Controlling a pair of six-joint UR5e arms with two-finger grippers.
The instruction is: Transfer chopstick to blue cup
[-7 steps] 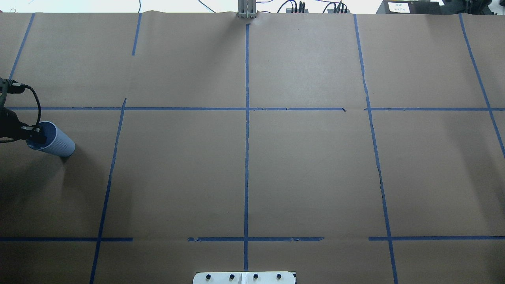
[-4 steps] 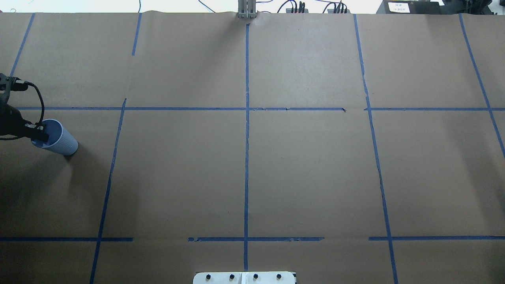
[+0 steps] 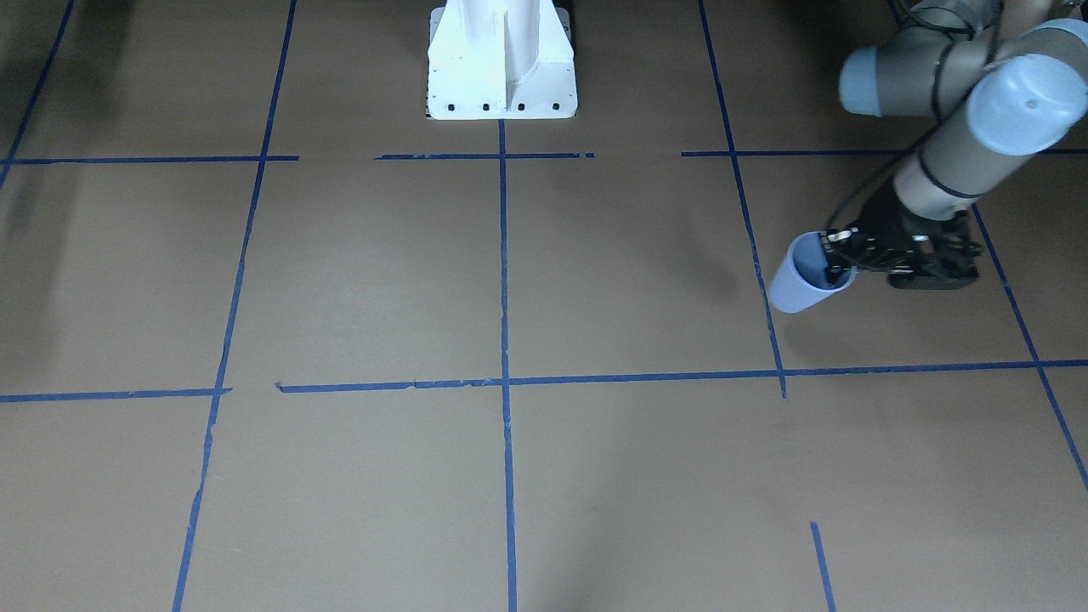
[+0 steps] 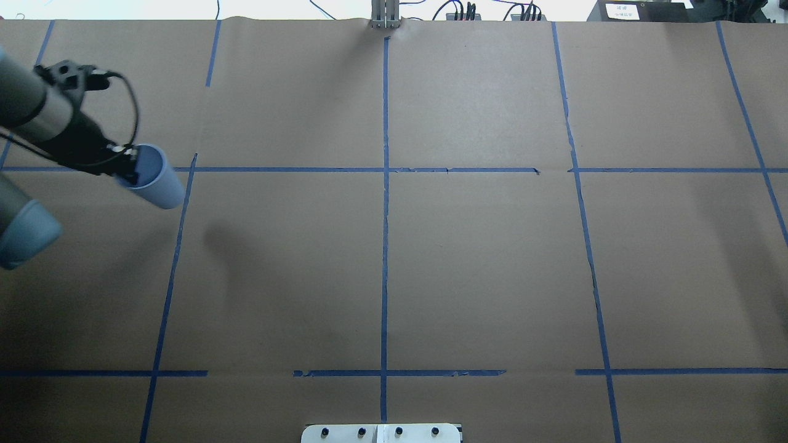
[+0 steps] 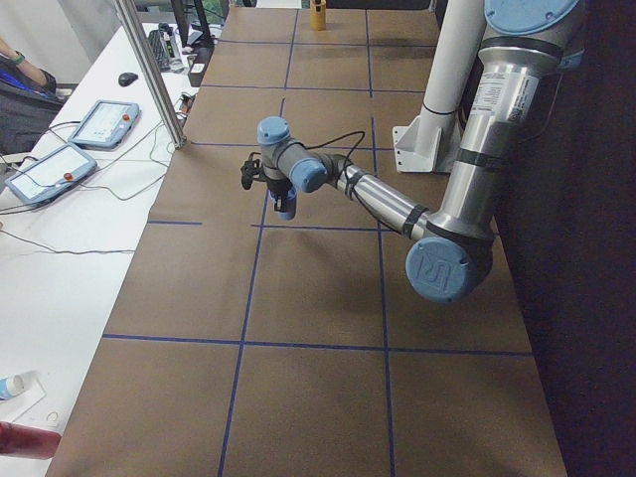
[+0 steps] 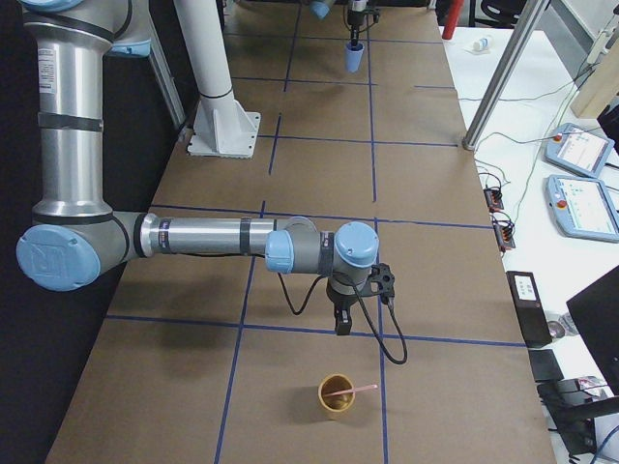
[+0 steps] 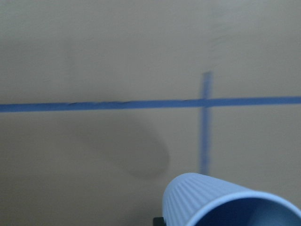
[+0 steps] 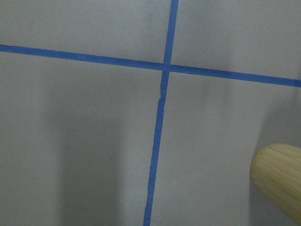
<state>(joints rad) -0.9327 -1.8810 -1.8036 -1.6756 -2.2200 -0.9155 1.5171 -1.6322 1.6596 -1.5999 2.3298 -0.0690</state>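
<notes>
Left gripper (image 4: 126, 168) pinches the rim of the blue cup (image 4: 159, 186), which hangs tilted beside it, clear of the table (image 4: 492, 277). A second ago the pair sat lower, at the table's left edge. Right gripper (image 6: 342, 324) points down; I cannot tell how wide its fingers stand. Just beyond it, towards the table's end, the chopstick (image 6: 354, 389) leans in a tan cup (image 6: 336, 402). The white label (image 4: 627, 10) far from both is too small to read.
</notes>
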